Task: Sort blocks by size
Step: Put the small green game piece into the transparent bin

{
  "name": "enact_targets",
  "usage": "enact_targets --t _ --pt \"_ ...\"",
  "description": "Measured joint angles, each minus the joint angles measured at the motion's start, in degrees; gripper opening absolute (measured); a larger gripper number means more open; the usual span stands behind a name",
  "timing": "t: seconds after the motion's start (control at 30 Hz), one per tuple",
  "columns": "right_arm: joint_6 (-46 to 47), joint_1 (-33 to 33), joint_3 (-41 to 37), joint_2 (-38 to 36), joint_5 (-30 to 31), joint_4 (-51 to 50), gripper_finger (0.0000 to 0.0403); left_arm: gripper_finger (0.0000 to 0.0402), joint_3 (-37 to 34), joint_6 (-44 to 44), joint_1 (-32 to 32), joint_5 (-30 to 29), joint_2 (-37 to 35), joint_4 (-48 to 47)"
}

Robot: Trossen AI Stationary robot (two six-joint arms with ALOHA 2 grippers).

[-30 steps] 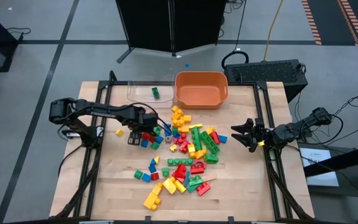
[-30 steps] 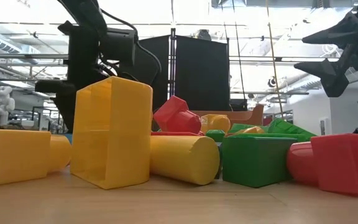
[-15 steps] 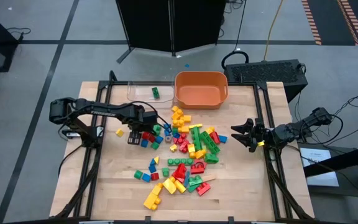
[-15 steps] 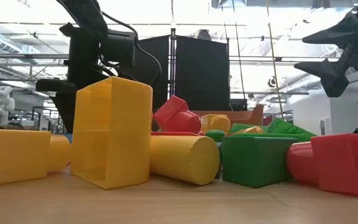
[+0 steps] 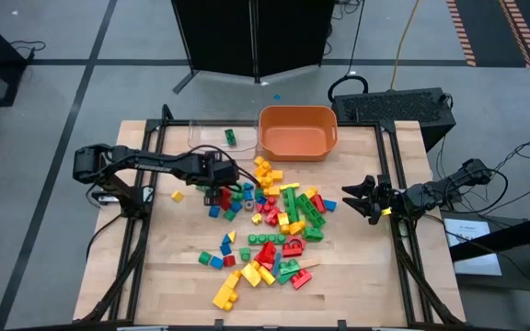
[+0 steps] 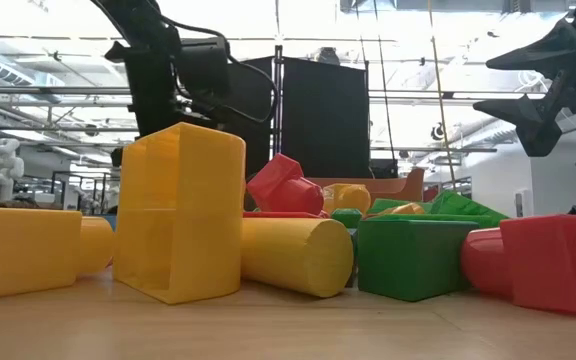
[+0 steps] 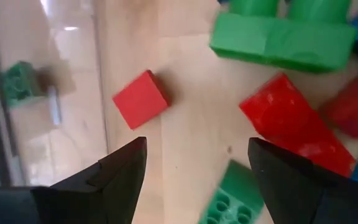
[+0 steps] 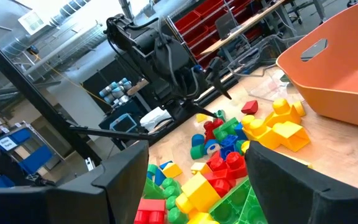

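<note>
The blocks [image 5: 279,216] lie scattered in a red, yellow, green and blue heap on the middle of the wooden table. My left gripper [image 5: 221,184] hangs open at the heap's left fringe, pointing steeply down. In its wrist view the left gripper [image 7: 194,162] has bare wood between its fingers, with a small red cube [image 7: 140,99], a green brick [image 7: 284,40] and a red wedge [image 7: 291,124] lying around it. My right gripper [image 5: 352,198] waits open at the table's right edge, level and above the table.
An orange tub [image 5: 297,131] stands at the far edge, and left of it a clear tray [image 5: 205,138] holds one green block [image 5: 231,137]. A single yellow block [image 5: 178,195] lies apart on the left. Bare wood shows along the near edge and the left side.
My left gripper has moved a little toward the table's right, closer to the heap. It has tipped, its fingers swinging away from the near side. The blocks and my right arm have kept still.
</note>
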Motion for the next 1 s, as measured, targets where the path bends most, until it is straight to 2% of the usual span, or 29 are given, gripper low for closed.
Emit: enact_targets --t 0.23,0.43,0.5,0.6,0.73,0.83,0.93,1.0 --pt "-0.03 0.01 0.00 -0.01 0.00 -0.21 0.0260 0.0283 0.02 -6.37 0.06 -1.09 0.00 -0.02" --pt "-0.92 0.01 0.00 -0.01 0.00 -0.27 0.0260 0.0283 0.00 -0.32 0.04 -1.07 0.00 4.92" --pt "-0.96 0.00 0.00 0.00 0.00 -0.30 0.0260 0.0283 0.31 -3.65 -0.08 -0.78 0.00 5.19" --pt "-0.92 -0.01 0.00 -0.01 0.01 -0.32 0.0260 0.0283 0.46 -8.14 0.54 0.43 0.00 1.09" --pt "-0.92 0.01 0.00 0.00 0.01 -0.34 0.0260 0.0283 0.46 -10.74 2.11 8.44 -0.44 -4.98" --pt "-1.12 0.01 0.00 0.00 0.00 -0.36 0.0260 0.0283 0.70 -8.80 2.33 11.56 -1.93 -9.54" --pt "-1.22 0.00 0.00 -0.01 -0.01 -0.36 0.0260 0.0283 2.41 -5.24 3.11 11.85 -4.35 -15.54" --pt "-1.60 0.00 0.00 0.01 0.01 -0.38 0.0260 0.0283 2.68 -1.47 3.49 12.29 -6.82 -16.22"
